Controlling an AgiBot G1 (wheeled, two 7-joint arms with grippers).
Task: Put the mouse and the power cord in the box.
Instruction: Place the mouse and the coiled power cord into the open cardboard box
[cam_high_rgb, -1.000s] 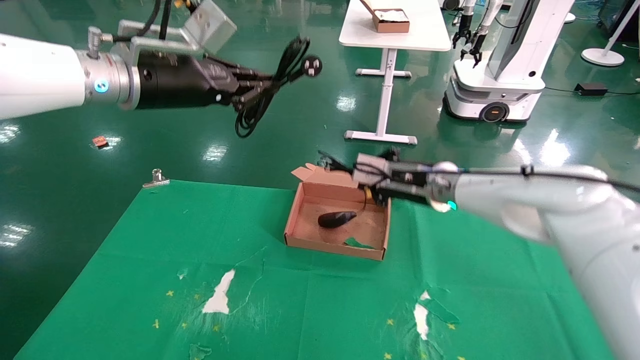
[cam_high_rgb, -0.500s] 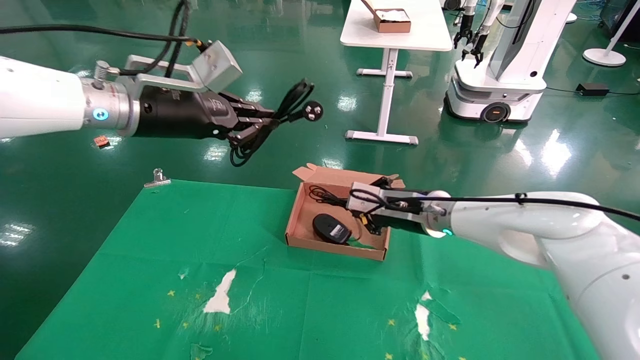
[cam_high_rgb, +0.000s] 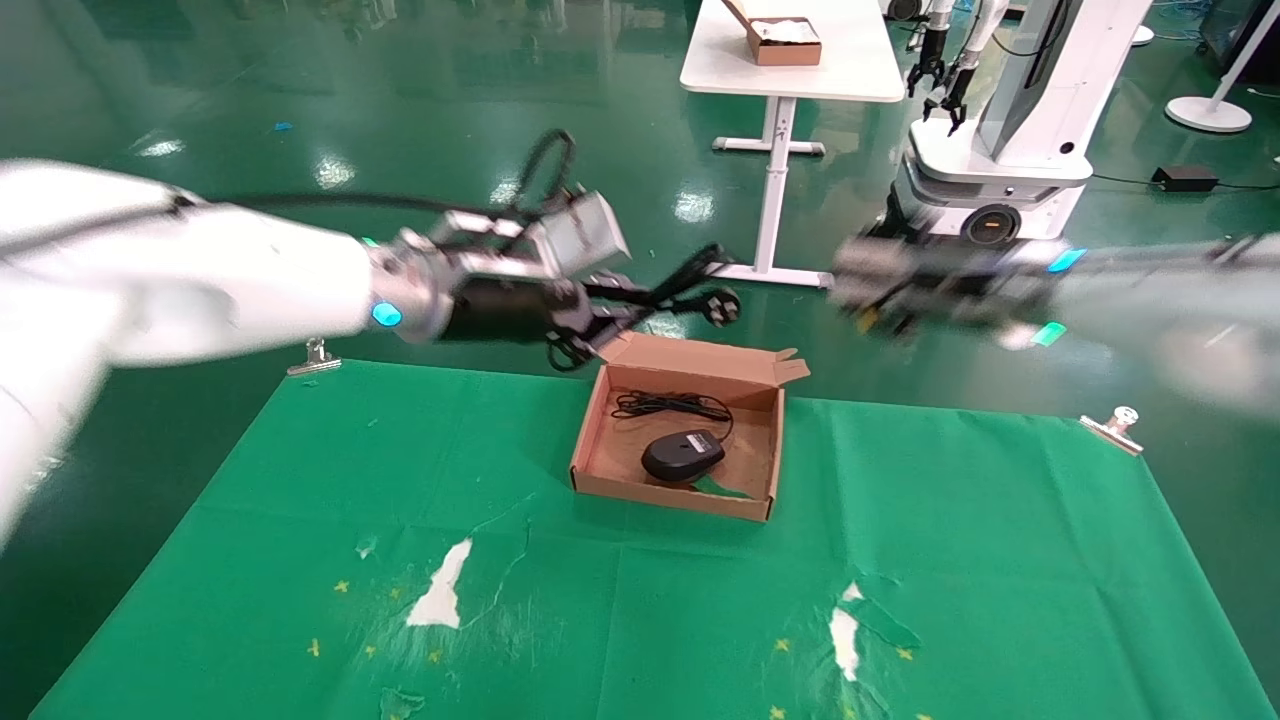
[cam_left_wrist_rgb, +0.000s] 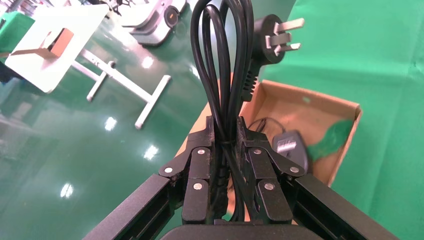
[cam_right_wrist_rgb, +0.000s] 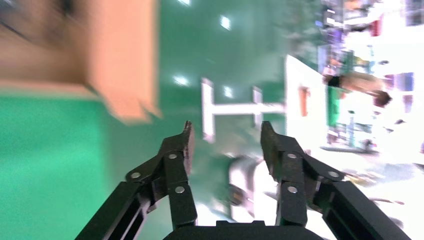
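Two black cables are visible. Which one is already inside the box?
The mouse's thin cable, coiled in the box behind the mouse. The thick power cord is held by the left gripper.

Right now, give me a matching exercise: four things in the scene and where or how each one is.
Things:
1. mouse
2. power cord
3. right end effector
4. box

States:
A. open, holding nothing
B. on the green cloth, lid flap up
C. lying inside the box
D. clamped in the left end effector, above the box's far left corner

Pairs: 1-C, 2-D, 3-A, 4-B
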